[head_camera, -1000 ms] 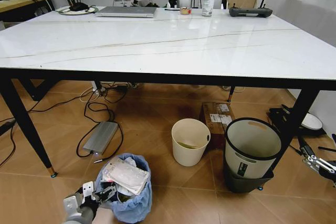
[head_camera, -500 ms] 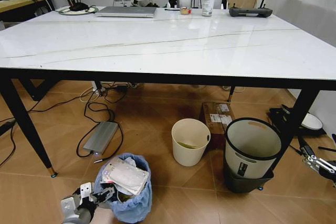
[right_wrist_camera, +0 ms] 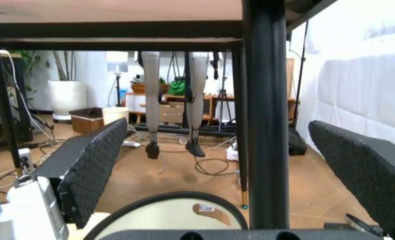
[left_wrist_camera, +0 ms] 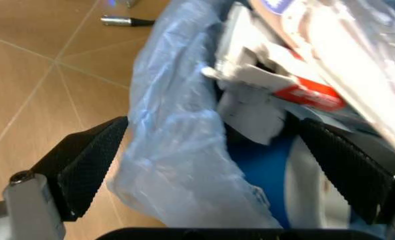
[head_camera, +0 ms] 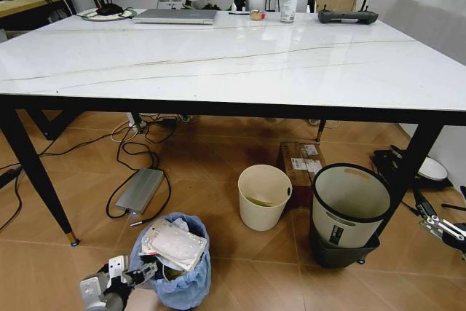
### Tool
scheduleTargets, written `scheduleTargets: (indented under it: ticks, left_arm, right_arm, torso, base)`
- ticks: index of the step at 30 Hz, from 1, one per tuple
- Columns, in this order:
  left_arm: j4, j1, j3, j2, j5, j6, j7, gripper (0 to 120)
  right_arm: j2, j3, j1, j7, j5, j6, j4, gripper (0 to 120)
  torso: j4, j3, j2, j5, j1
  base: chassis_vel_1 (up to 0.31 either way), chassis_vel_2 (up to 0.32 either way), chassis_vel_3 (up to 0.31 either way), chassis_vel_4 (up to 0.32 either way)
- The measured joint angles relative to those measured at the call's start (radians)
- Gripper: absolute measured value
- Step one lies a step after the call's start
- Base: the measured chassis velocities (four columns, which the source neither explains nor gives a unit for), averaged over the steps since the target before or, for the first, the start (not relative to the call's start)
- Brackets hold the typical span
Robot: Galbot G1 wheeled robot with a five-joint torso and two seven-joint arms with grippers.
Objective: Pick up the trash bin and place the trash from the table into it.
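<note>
The trash bin stands on the tiled floor at the lower left of the head view, in front of the table, its light-blue bag crinkled around the rim. Trash, white flat packaging and paper, fills it above the rim; the left wrist view shows white scraps and a red-and-white piece inside the bag.

The left gripper sits at the bottom left edge of the frame, at the bin's near-left side. In the left wrist view its jaws are spread wide on either side of the bag-covered rim, not clamped on it.

The right gripper is low beside a black table leg, jaws apart and holding nothing.

A cream bucket and a grey-and-black bin stand under the table at lower right.
</note>
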Motion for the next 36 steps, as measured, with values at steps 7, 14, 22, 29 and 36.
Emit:
scheduleTargets:
  ticks: [7, 14, 22, 29, 36]
  left_arm:
    - [-0.065, 0.026, 0.011, 0.008, -0.012, 0.007, -0.001, 100]
    - [-0.123, 0.057, 0.023, 0.012, 0.000, 0.012, -0.001, 100]
    - [-0.133, 0.069, 0.023, 0.013, 0.024, 0.012, -0.014, 100]
    - [-0.141, 0.104, 0.018, 0.017, 0.077, 0.015, -0.040, 100]
    - [-0.211, 0.162, -0.012, 0.031, 0.133, 0.007, -0.050, 100]
  right_arm:
    - [0.000, 0.000, 0.000, 0.000, 0.000, 0.000, 0.000, 100]
    - [0.000, 0.000, 0.000, 0.000, 0.000, 0.000, 0.000, 100]
    - [0.000, 0.000, 0.000, 0.000, 0.000, 0.000, 0.000, 100]
    - [0.000, 0.000, 0.000, 0.000, 0.000, 0.000, 0.000, 100]
    - [0.000, 0.000, 0.000, 0.000, 0.000, 0.000, 0.000, 100]
  torso:
    - [0.0000, 0.000, 0.000, 0.0001, 0.000]
    - [0.0000, 0.000, 0.000, 0.0002, 0.000]
    - [0.0000, 0.000, 0.000, 0.0000, 0.000]
    - [0.0000, 0.000, 0.000, -0.0001, 0.000]
    - [0.0001, 0.000, 0.000, 0.0002, 0.000]
  base:
    - [0.000, 0.000, 0.000, 0.000]
    - [0.000, 0.000, 0.000, 0.000]
    - [0.000, 0.000, 0.000, 0.000]
    - [0.000, 0.000, 0.000, 0.000]
    - [0.000, 0.000, 0.000, 0.000]
